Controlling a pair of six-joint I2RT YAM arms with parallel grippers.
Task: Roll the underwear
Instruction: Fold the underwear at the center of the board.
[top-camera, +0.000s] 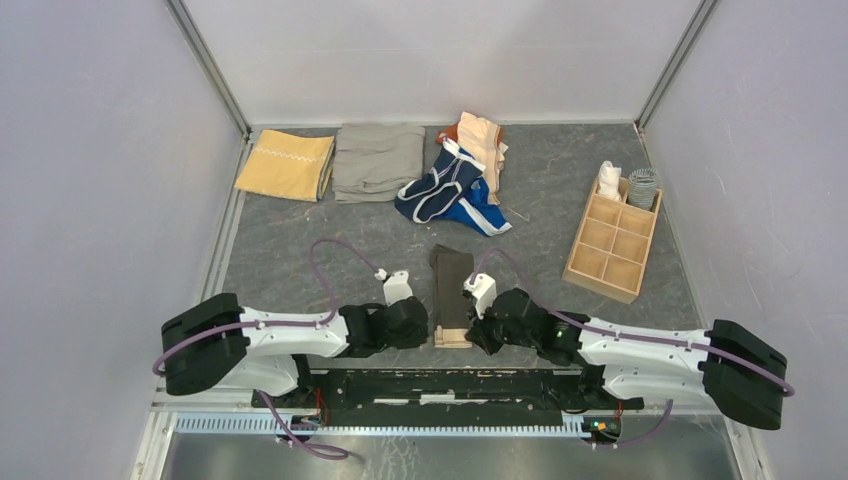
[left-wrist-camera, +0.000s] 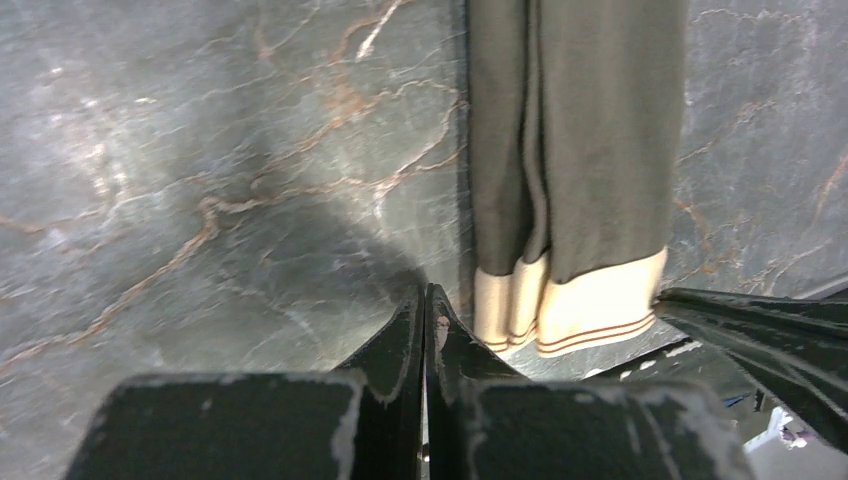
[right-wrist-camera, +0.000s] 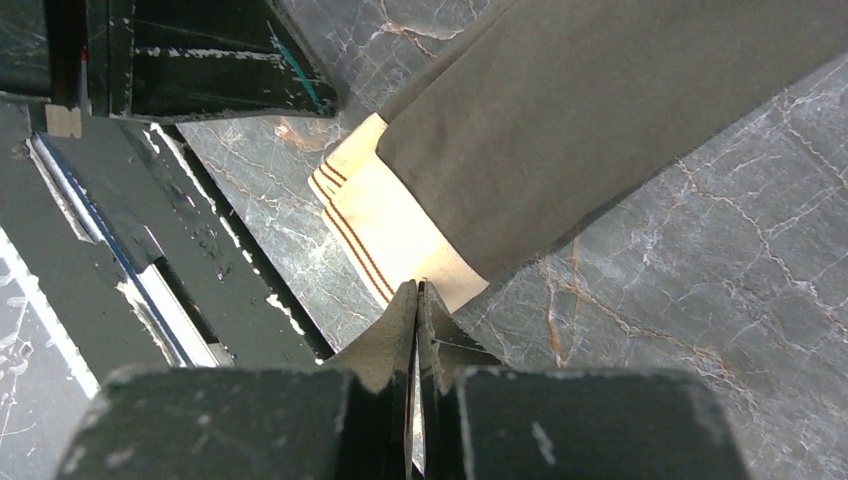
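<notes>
The dark grey-brown underwear is lying folded into a narrow strip on the surface, between the two arms, with its tan waistband pointing toward the robot's bases. The left pincer is sitting low over bare surface just beside the waistband's left edge. Its fingers are pressing flat against each other and are gripping nothing. The right pincer is also showing its fingers drawn together, with the tips meeting the near corner of the waistband. Whether any cloth is caught between them cannot be told from the wrist view.

Farther back, the navy underwear with white trim is lying in a loose heap with a bright blue piece and a peach piece. To the left of that heap, a folded grey-khaki cloth and a folded mustard-yellow cloth are lying side by side. A wooden divided tray is standing at the right, well apart from the strip, holding a white roll and a grey roll in its far compartments.
</notes>
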